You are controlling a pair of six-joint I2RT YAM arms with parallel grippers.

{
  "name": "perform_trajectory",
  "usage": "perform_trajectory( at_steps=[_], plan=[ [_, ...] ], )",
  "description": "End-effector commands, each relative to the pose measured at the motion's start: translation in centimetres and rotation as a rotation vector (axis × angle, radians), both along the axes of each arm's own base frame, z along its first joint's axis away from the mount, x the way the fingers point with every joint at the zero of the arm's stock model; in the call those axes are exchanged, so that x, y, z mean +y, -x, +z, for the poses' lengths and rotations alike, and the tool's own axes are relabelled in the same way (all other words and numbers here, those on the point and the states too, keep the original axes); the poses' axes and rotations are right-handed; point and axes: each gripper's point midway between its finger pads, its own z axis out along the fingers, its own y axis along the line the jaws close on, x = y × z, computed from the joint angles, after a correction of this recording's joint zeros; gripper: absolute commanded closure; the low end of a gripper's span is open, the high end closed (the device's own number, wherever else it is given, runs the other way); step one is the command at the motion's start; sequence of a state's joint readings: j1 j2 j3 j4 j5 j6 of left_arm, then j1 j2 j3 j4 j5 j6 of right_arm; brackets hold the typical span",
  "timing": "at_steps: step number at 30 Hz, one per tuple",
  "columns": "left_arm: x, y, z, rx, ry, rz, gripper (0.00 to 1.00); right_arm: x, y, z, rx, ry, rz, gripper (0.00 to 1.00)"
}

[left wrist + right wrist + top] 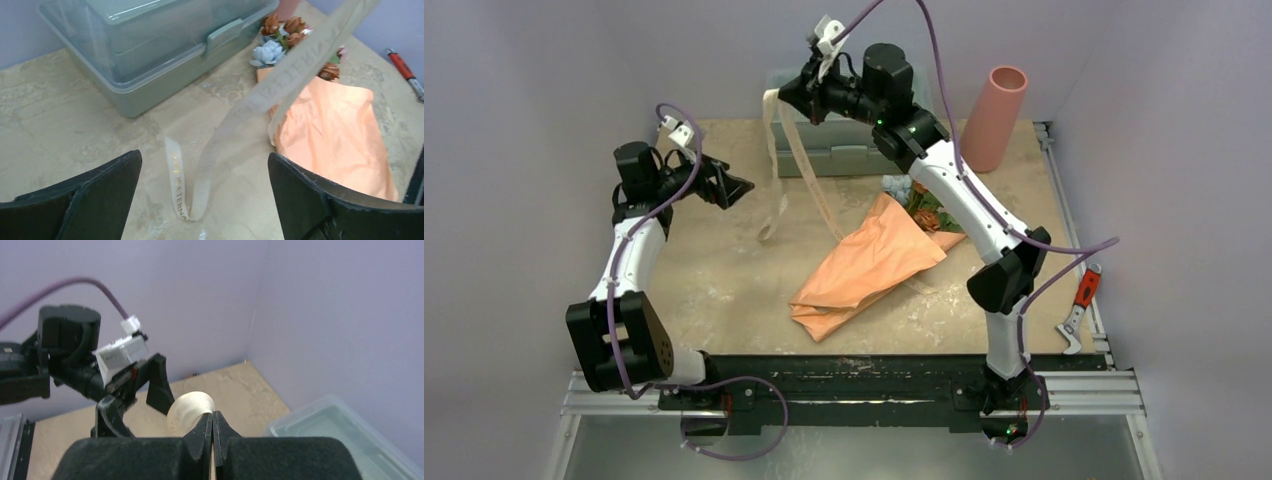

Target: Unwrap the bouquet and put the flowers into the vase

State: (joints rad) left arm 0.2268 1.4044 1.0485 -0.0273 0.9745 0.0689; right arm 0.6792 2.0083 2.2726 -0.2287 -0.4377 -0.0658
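Vase [994, 115] at 1 o'clock, inside unseen. Lidded box [836, 160] at 12, partly behind the right gripper [212, 422], clamped on the ribbon [280, 85]. Left gripper [744, 187] spread, empty. Bouquet [874, 262] lies centre, flowers [921, 207] peeking toward 1.

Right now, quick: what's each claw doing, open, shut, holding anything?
Left gripper: open, gripping nothing.
Right gripper: shut on the beige ribbon, which it holds up in the air.

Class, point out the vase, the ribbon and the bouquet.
vase [995, 118]: top external view, middle of its pink wall.
ribbon [287, 75]: left wrist view, lettered hanging stretch.
bouquet [874, 262]: top external view, orange paper wrap.
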Motion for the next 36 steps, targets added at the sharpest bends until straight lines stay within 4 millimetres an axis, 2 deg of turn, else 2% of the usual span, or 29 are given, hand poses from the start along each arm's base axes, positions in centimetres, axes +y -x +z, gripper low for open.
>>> perform_trajectory(
  at_steps=[1,6,9,11,13,18,20,24,28,32,36],
  plan=[
    [-2.7,1.9,4.0,-0.113,0.073,-0.114,0.0,-2.8,3.6,12.0,-0.168,-0.252,0.009,1.0],
    [-7.0,2.3,5.1,-0.224,-0.008,-0.166,0.0,-4.3,4.6,16.7,-0.226,-0.384,-0.014,1.0],
    [-7.9,1.5,6.0,-0.239,0.036,-0.131,0.0,-6.1,4.9,19.9,-0.28,-0.472,-0.055,1.0],
    [-7.8,0.5,7.4,-0.286,0.056,-0.095,0.0,-7.7,5.1,22.0,-0.308,-0.533,-0.079,1.0],
    [-9.5,0.3,8.9,-0.33,0.085,-0.116,0.0,-9.0,5.5,23.7,-0.337,-0.58,-0.095,1.0],
    [-12.5,-0.4,10.0,-0.344,0.116,-0.182,0.02,-12.3,6.1,27.2,-0.415,-0.676,-0.173,1.0],
    [-12.9,-0.7,10.2,-0.35,0.125,-0.186,0.03,-14.4,6.0,28.6,-0.453,-0.713,-0.236,1.0],
    [-13.1,-1.3,10.1,-0.35,0.124,-0.177,0.04,-19.8,6.2,31.3,-0.547,-0.771,-0.375,1.0],
    [-13.1,-1.6,9.8,-0.349,0.105,-0.168,0.03,-25.1,6.5,33.1,-0.69,-0.739,-0.541,1.0],
    [-13.1,-1.6,9.5,-0.338,0.095,-0.172,0.02,-30.3,8.0,34.9,-0.806,-0.703,-0.682,1.0],
    [-13.3,-1.7,9.1,-0.325,0.089,-0.176,0.02,-34.3,9.9,36.2,-0.908,-0.653,-0.816,1.0]
  ],
)
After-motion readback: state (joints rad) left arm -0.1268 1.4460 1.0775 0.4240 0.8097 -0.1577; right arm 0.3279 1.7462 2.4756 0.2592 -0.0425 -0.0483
